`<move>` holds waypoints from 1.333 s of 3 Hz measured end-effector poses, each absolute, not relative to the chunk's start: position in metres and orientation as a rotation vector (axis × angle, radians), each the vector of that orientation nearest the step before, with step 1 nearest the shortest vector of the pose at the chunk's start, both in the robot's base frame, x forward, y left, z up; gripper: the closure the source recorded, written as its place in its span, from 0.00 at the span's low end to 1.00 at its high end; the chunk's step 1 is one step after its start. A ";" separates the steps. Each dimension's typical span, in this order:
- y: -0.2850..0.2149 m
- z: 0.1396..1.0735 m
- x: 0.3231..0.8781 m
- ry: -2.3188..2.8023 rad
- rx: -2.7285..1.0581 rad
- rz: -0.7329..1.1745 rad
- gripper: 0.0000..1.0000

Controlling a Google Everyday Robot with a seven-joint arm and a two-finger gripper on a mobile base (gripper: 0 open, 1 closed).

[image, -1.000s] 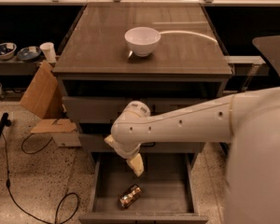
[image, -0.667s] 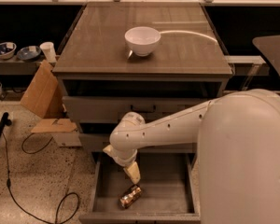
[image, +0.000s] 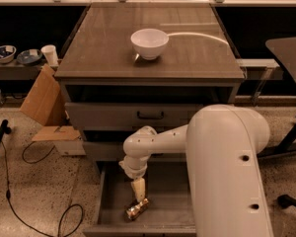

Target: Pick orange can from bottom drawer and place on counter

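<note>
Camera view, one entry per item, counted outward from my gripper (image: 139,196). Gripper: lowered inside the bottom drawer (image: 170,191), pointing down, its tip at the upper end of the orange can (image: 136,210); touching or just above, cannot tell; whether it is released or grasping, cannot tell either. Orange can: lying on its side, set diagonally on the drawer floor, toward the front and left of centre. Bottom drawer: pulled out, grey, flat-floored, holding the can. My arm (image: 227,157): white, bulky in the foreground at right, reaching leftward across the cabinet front to a rounded wrist (image: 138,154) directly above the gripper. Middle drawer (image: 106,149): grey, largely hidden behind my arm. Top drawer (image: 108,115): grey, black handle (image: 150,115) at centre. Tabletop (image: 103,48): grey-brown wood grain over the cabinet, well above the can. White bowl (image: 149,43): upright on the tabletop, near its middle. Cardboard (image: 42,100): leaning beside the cabinet at left. Paper cup (image: 50,55): on a low shelf at left, beside two dark bowls (image: 15,55). Black cable (image: 19,201): looped on the speckled floor (image: 39,181).
</note>
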State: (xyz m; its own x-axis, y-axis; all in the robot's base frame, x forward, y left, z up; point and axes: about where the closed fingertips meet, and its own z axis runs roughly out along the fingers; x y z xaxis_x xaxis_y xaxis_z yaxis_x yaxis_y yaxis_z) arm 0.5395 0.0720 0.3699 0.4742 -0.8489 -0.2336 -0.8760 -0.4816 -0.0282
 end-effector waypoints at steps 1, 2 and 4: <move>0.063 0.344 0.541 1.747 -2.406 0.399 0.00; 0.045 0.336 0.539 1.914 -2.232 0.409 0.00; 0.016 0.310 0.524 2.199 -1.939 0.472 0.00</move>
State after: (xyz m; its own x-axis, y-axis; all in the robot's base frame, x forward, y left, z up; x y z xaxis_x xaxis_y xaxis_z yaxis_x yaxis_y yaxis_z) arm 0.5240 0.0161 0.3104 -0.1389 -0.9327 -0.3329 -0.9871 0.1035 0.1220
